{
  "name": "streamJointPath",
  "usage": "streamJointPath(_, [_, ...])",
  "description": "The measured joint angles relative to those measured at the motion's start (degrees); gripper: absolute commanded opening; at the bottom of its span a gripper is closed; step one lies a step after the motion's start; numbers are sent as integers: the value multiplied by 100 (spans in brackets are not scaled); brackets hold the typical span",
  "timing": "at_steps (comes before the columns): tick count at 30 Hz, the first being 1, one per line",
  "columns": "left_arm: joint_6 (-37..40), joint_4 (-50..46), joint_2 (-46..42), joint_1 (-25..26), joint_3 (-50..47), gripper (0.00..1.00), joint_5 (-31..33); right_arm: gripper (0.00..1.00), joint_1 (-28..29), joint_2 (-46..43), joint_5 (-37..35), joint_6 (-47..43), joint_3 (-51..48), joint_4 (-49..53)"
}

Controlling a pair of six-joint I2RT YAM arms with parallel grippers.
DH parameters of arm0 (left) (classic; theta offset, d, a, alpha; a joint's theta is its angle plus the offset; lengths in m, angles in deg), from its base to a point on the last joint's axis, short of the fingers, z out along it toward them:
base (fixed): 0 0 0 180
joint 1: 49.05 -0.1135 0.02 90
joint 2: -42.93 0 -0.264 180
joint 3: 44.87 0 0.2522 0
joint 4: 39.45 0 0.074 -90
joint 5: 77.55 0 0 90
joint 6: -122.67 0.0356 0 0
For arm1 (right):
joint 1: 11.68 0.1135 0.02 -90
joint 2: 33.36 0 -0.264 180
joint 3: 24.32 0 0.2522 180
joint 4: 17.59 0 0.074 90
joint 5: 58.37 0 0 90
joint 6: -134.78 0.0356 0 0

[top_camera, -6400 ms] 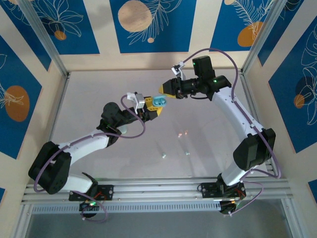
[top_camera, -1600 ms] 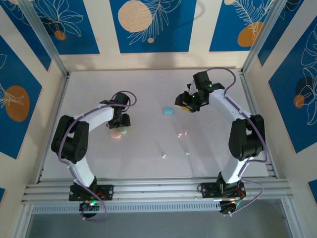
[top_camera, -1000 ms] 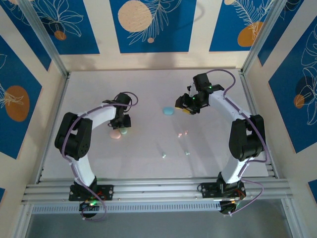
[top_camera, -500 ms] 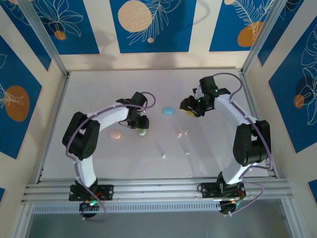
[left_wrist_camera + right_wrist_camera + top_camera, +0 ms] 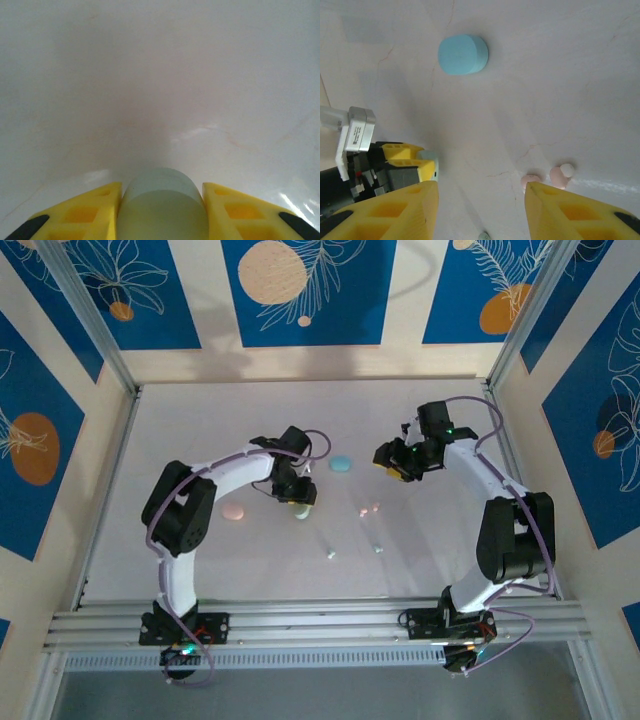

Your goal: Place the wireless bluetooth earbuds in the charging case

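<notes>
My left gripper (image 5: pixel 297 502) is shut on a pale mint charging case (image 5: pixel 162 207), held low over the table just left of centre; the case fills the gap between the yellow fingers (image 5: pixel 87 215). A blue case (image 5: pixel 341 463) lies further back, and a pink case (image 5: pixel 233 512) lies to the left. Two pink earbuds (image 5: pixel 530 180) lie right of centre, also seen from above (image 5: pixel 368 509). Two mint earbuds (image 5: pixel 330 553) lie nearer the front. My right gripper (image 5: pixel 481 192) hangs open over the table, right of the blue case (image 5: pixel 463 54), with nothing between its fingers.
The white table (image 5: pixel 430 540) is fenced by aluminium rails, with patterned walls at the back and sides. The left arm's elbow (image 5: pixel 180 505) arches over the left half. The right arm (image 5: pixel 505 530) runs along the right edge.
The left gripper has closed on the mint case and carried it right, away from the pink case, toward the table's middle. The right gripper has drifted a little to the right.
</notes>
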Motion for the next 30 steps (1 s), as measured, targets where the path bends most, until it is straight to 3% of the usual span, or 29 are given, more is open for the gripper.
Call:
streamJointPath(9, [-1991, 522, -190, 262, -498, 40, 660, 50, -20, -13, 188, 28, -197, -293])
streamJointPath(12, [-2693, 780, -350, 345, -765, 47, 734, 50, 26, -103, 190, 63, -356, -468])
streamJointPath(16, [-3429, 1001, -566, 372, -1156, 68, 785, 50, 225, -389, 66, 17, -614, -706])
streamJointPath(21, [-3856, 1095, -1086, 372, -1342, 83, 1049, 50, 940, -645, -343, -354, -800, -1071])
streamJointPath(27, [-3696, 1106, -2133, 280, -1578, 86, 1827, 55, 2186, -605, -1080, -848, -962, -1486])
streamJointPath(30, [-3440, 1182, -2791, -46, -1943, 85, 2063, 59, 2769, -407, -1344, -898, -975, -1690])
